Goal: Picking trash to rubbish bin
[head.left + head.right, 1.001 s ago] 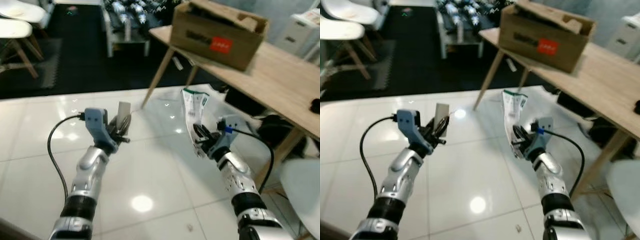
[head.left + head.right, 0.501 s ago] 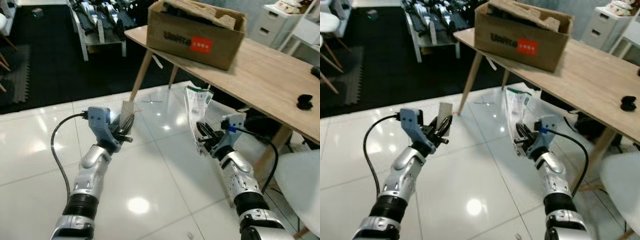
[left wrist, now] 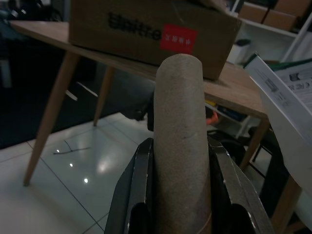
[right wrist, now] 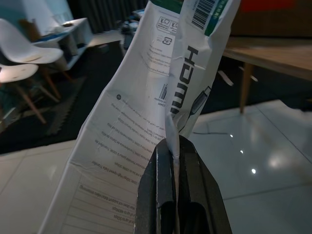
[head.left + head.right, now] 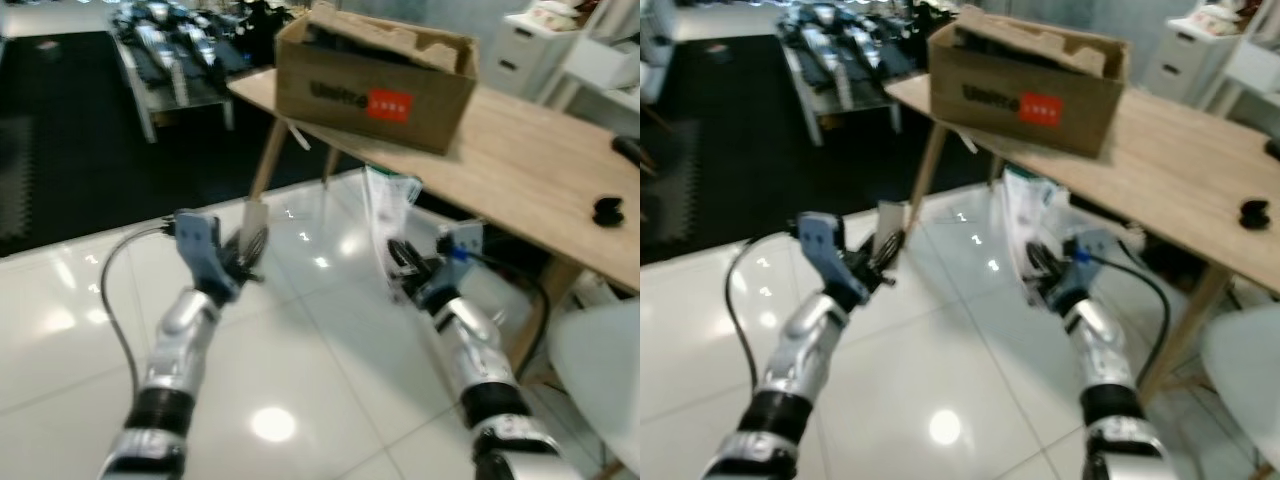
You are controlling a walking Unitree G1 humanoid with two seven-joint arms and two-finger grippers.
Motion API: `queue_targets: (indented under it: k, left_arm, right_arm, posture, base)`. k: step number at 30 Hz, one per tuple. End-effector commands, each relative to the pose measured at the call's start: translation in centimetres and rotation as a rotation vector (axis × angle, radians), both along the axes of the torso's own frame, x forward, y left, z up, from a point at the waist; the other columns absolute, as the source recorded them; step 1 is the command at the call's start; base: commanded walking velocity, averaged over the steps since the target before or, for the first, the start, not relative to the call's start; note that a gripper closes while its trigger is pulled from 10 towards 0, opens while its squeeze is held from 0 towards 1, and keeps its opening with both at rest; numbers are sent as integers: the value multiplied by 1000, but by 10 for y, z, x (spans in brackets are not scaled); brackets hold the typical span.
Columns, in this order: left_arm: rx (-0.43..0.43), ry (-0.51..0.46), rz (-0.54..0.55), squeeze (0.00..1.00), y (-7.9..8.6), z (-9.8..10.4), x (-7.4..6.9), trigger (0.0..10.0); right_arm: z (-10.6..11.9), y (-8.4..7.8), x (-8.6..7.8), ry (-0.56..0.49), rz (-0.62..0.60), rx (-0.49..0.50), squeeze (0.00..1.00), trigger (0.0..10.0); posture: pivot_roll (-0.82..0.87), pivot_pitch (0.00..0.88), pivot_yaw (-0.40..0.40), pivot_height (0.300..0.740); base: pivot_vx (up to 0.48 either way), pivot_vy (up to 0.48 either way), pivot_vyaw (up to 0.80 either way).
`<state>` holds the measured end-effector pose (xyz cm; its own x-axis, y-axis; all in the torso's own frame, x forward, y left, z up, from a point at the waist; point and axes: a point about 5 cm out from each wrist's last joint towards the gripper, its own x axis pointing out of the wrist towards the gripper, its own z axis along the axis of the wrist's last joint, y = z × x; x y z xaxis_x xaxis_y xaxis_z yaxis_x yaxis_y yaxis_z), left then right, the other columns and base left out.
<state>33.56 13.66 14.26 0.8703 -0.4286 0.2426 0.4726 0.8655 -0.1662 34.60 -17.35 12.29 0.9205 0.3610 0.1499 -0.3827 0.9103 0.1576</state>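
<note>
- Above a glossy white tile floor (image 5: pixel 300 360), both robot arms are raised, each holding a piece of trash.
- Left gripper (image 5: pixel 247 262): jaws pinching a cardboard tube (image 3: pixel 181 141), held upright; tube sits snug btwn the two black fingers (image 3: pixel 135 195).
- Right gripper (image 5: pixel 400 268): jaws pressed together on the lower edge of a white printed packet (image 4: pixel 146 122) w/ barcode and green trim at top; packet stands up above the gripper, creased.
- Ahead and to the robot's right: a light wood tabletop (image 5: pixel 540 170) on slanted legs, carrying an open brown cardboard box (image 5: pixel 370 70) w/ a red label.
- White chair (image 5: pixel 600 370) near the right arm, by the table leg.
- Head views are slightly blurred.
</note>
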Motion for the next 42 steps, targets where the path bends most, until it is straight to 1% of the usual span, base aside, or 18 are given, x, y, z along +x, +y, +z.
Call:
queue_targets:
  k: [1, 9, 12, 20, 24, 25, 26, 29, 30, 32, 34, 37, 41, 42]
  left_arm:
    - [4, -11, -37, 0, -8, 4, 0, 10000]
    - [1, -33, -58, 0, -13, 10, 1, 10000]
    - [1, -41, -64, 0, -14, 13, 2, 10000]
    - [2, -51, -63, 0, -13, 16, 3, 10000]
    - [6, -63, -49, 0, -10, 19, 4, 10000]
    - [7, -73, -25, 0, -6, 22, 6, 10000]
    - [7, -73, -25, 0, -6, 22, 6, 10000]
    - [7, -89, 11, 0, -1, 28, 8, 10000]
    - [8, -94, 21, 0, 2, 30, 9, 10000]
    - [10, -100, 34, 0, 5, 32, 10, 10000]
    - [12, -102, 41, 0, 8, 33, 10, 10000]
    - [13, -102, 45, 0, 9, 33, 11, 10000]
    - [16, -102, 44, 0, 9, 32, 10, 10000]
    - [16, -102, 44, 0, 9, 32, 10, 10000]
  right_arm:
    - [4, -10, -1, -12, -30, 4, 0, 10000]
    - [10, -13, 0, -37, -35, -3, 0, 10000]
    - [12, -10, 0, -51, -29, -10, 0, 10000]
    - [16, -7, 0, -78, -18, -16, 0, 10000]
    - [26, -6, 1, -115, -9, -17, 0, 10000]
    - [32, -6, 1, -140, 3, -15, 0, 10000]
    - [32, -6, 1, -140, 3, -15, 0, 10000]
    - [40, -2, 0, -172, 39, -6, 0, 10000]
    - [43, 0, -1, -184, 73, 5, 0, 10000]
    - [44, 3, -3, -191, 119, -19, 0, 10000]
    - [44, 6, -5, -188, 136, -19, 0, 10000]
    - [44, 6, -5, -190, 140, -15, 0, 10000]
    - [51, -5, -3, -217, 60, 25, 0, 10000]
    - [51, -5, -3, -217, 60, 25, 0, 10000]
  posture:
    - [38, 101, -55, 740]
    - [32, 101, -54, 740]
    - [29, 98, -54, 740]
    - [27, 93, -56, 740]
    - [28, 88, -56, 740]
    - [28, 89, -55, 740]
    - [28, 89, -55, 740]
    - [27, 91, -54, 740]
    - [28, 92, -55, 740]
    - [27, 92, -55, 740]
    - [28, 94, -55, 740]
    - [28, 94, -55, 740]
    - [28, 95, -53, 740]
    - [28, 95, -53, 740]
  base:
    - [341, 0, -800]
    - [342, 0, -800]
    - [339, 0, -713]
    - [342, 0, 0]
    - [341, 0, 0]
    - [341, 0, 0]
    - [341, 0, 0]
    - [339, 0, 0]
    - [341, 0, 0]
    - [339, 0, 0]
    - [341, 0, 769]
    - [341, 0, 769]
    - [342, 0, 528]
    - [341, 0, 0]
